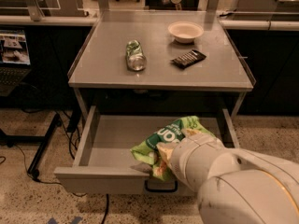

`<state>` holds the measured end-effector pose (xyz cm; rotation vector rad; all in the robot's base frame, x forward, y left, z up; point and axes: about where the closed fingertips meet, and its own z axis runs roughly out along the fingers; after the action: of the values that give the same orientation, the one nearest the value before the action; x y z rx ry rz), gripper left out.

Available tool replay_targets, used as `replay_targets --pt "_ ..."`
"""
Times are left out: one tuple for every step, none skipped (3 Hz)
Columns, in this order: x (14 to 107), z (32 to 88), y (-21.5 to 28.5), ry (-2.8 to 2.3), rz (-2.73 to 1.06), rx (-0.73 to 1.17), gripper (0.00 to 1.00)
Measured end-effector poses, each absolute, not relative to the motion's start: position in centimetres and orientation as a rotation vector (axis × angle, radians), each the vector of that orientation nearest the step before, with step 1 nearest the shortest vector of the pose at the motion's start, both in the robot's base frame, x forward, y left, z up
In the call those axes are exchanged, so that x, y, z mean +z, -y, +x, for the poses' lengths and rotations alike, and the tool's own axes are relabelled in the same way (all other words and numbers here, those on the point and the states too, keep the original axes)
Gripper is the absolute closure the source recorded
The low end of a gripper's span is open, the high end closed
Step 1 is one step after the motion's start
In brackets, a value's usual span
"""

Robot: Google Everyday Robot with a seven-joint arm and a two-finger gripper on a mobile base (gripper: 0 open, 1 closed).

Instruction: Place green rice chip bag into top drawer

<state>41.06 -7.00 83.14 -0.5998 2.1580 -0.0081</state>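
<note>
The green rice chip bag [164, 138] is crinkled, bright green with white letters. It hangs low inside the open top drawer [112, 141], toward its front middle. The gripper [174, 157] is at the end of my white arm and sits at the bag's near right side, over the drawer's front panel. The bag appears held at the gripper, but the arm hides the fingers. The drawer's curved handle [160, 189] shows partly below the bag.
On the grey tabletop [103, 69] lie a green-patterned can [135, 55] on its side, a small black snack packet [188, 59] and a white bowl [185, 31]. A black stand's foot [39, 153] and cables are on the floor at left.
</note>
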Motion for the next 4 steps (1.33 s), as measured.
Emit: replay_targets --pt "83.1 41.1 7.0 -2.158 -0.600 -0.008 1.00" --pt "83.8 41.7 6.7 -2.138 -0.604 -0.011 1.00" --pt "85.0 43.2 6.1 -2.100 -0.629 0.000 1.00" --pt "85.7 44.8 5.9 -2.079 -0.658 0.005 1.00"
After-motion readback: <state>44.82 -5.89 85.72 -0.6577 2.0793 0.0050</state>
